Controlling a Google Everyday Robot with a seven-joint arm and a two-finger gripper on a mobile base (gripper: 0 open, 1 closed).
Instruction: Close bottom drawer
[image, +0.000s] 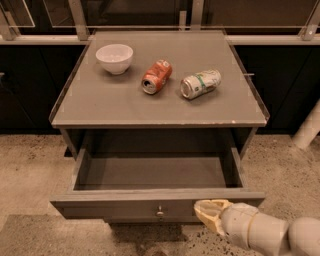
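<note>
The upper drawer (125, 207) is pulled far out from under the grey cabinet top (100, 107). Its inside is empty and its flat grey front faces me, with a small round metal knob (160, 212) at the centre. My gripper (210, 214) comes in from the lower right. Its cream fingertips are together, holding nothing, and sit at the drawer front just right of the knob, about level with it. The other drawer front is hidden behind the open drawer.
On the cabinet top stand a white bowl (114, 58) at the back left, a lying orange can (156, 76) and a lying silver-green can (200, 83). Dark cabinets line the back. A white pipe (307, 127) stands at the right on the speckled floor.
</note>
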